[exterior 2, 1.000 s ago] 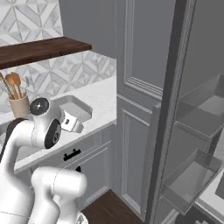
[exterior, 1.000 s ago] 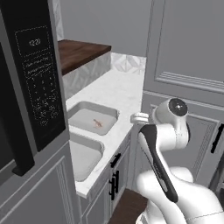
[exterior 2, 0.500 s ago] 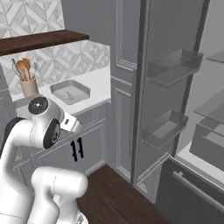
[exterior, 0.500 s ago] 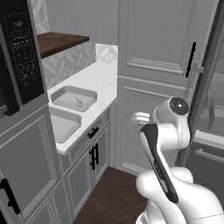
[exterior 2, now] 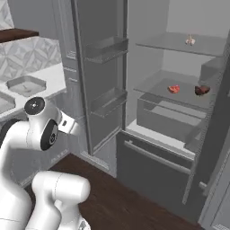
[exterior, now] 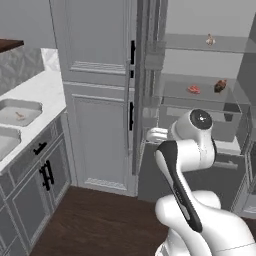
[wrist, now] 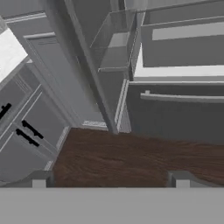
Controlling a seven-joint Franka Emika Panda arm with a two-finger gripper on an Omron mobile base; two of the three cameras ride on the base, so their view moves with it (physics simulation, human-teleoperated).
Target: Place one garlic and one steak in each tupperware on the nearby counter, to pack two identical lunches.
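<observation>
In the open fridge a garlic point(exterior: 210, 39) point(exterior 2: 190, 40) lies on the top glass shelf. One shelf lower are a red steak point(exterior: 194, 89) point(exterior 2: 174, 89) and a darker steak point(exterior: 220, 86) point(exterior 2: 202, 90). Two pale grey tupperware trays point(exterior: 29, 106) point(exterior: 6, 142) sit on the white counter point(exterior: 42, 87) at far left. The farther tray point(exterior 2: 27, 84) holds a small item too small to identify. My gripper point(wrist: 110, 178) is open and empty, its fingertips point(wrist: 41, 178) wide apart. It hangs over the wooden floor in front of the fridge, far from the food and the trays.
A tall grey cabinet point(exterior: 95, 75) stands between the counter and the fridge. The fridge door point(exterior 2: 105, 49), with its shelves, swings out toward me. Below the fridge shelves is a closed drawer with a bar handle point(exterior 2: 155, 157). Dark wood floor point(wrist: 131, 153) lies ahead.
The whole view has swung from the counter and microwave to the open fridge, so the base has moved. The counter now lies at far left. The gripper stays open and empty.
</observation>
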